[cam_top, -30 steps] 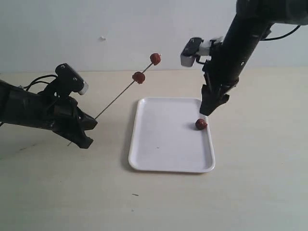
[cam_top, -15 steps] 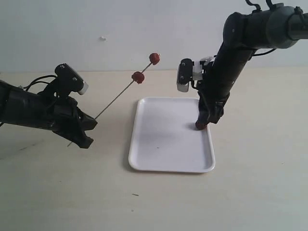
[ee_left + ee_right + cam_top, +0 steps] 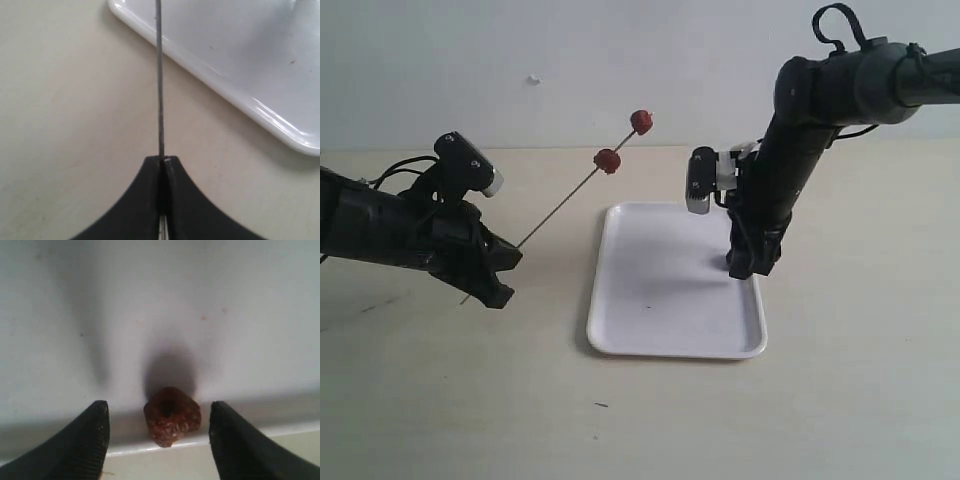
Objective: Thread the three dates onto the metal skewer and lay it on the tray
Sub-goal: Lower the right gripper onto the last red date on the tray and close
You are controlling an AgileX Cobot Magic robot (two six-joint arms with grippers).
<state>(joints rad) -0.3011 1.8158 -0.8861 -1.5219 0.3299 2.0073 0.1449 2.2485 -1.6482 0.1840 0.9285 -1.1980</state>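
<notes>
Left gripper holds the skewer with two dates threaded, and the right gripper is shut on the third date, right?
Not shut: the right wrist view shows the right gripper open, fingers apart either side of the third date on the tray. The left gripper does hold the skewer with two dates threaded.

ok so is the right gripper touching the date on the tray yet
Apart. The right wrist view shows the date between the fingers of the open gripper, with white tray visible on either side of it.
</notes>
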